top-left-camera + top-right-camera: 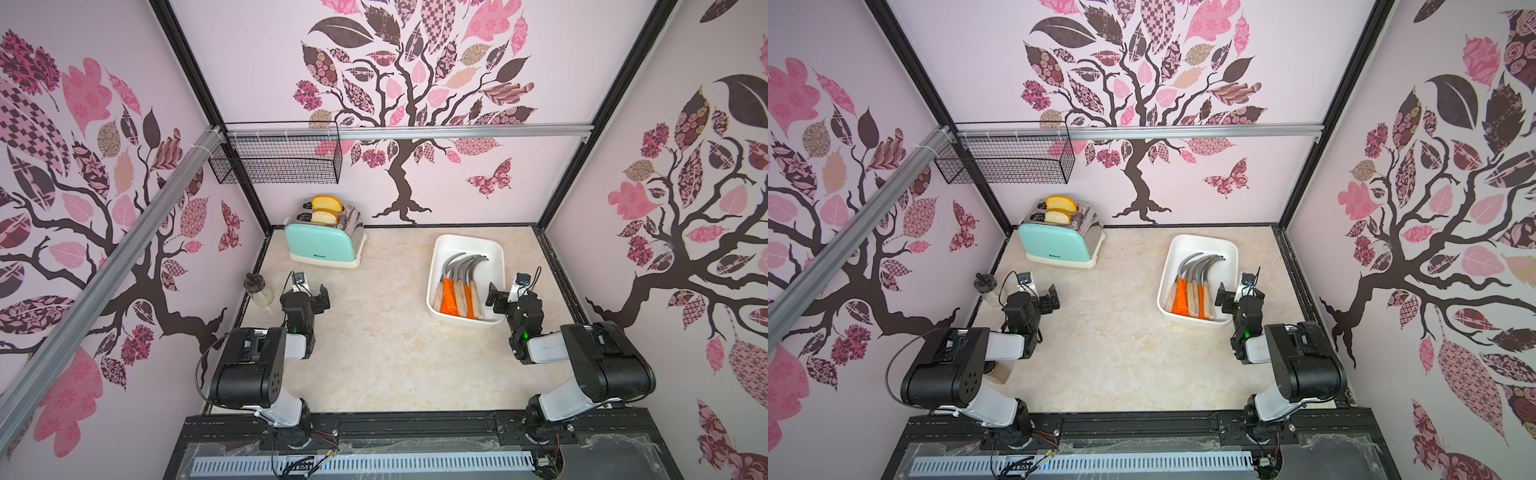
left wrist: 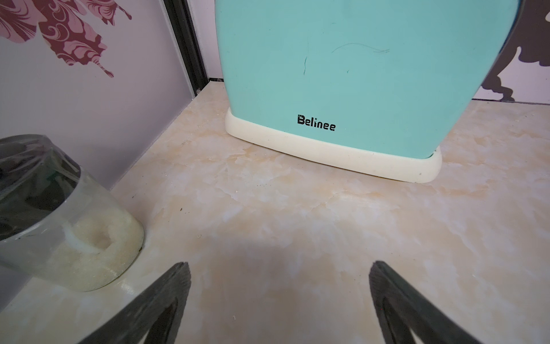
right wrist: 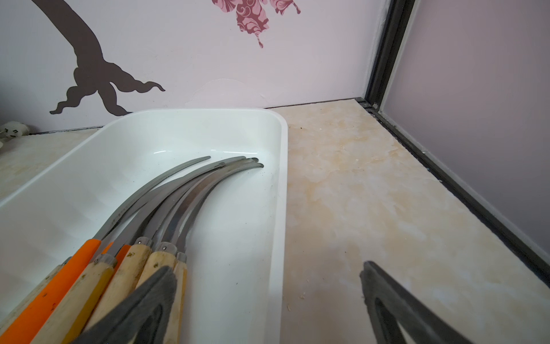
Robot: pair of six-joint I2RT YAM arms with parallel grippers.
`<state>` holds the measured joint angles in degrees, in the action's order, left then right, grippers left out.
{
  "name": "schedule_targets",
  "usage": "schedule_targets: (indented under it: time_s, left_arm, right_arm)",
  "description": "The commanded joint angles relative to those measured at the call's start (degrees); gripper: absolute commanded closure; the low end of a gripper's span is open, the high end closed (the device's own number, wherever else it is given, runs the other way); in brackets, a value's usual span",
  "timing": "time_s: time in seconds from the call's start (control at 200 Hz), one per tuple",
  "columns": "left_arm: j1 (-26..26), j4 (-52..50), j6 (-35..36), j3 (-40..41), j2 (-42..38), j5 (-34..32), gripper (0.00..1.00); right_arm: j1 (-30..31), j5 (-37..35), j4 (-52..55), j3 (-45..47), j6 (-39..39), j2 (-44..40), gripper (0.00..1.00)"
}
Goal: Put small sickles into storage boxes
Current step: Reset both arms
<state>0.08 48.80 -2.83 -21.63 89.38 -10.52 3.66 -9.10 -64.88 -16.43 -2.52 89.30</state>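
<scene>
Here, the sickles lie bunched in the tray, handles toward me, blades curving to its far end. My right claw hangs wide open and empty, one finger over the handles, the other over the table outside the tray wall. My left claw, open too, faces the toaster, with the jar beside it.

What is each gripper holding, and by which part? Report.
Nothing is held: the left gripper is open over marbled tabletop, the right gripper open over the rim of the white rectangular plastic tray.
</scene>
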Motion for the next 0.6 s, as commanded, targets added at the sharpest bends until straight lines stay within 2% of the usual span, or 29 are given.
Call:
schedule_targets:
  time_s: [0.0, 0.595]
  left_arm:
    - [0.2, 1.0, 0.0, -0.2, -0.3, -0.6, 0.02]
    - [0.2, 1.0, 0.0, -0.3, -0.2, -0.6, 0.02]
  right_arm:
    - [-0.2, 0.4, 0.7, -0.5, 0.6, -0.4, 0.00]
    - [-0.3, 0.5, 1.0, -0.8, 0.5, -0.1, 0.00]
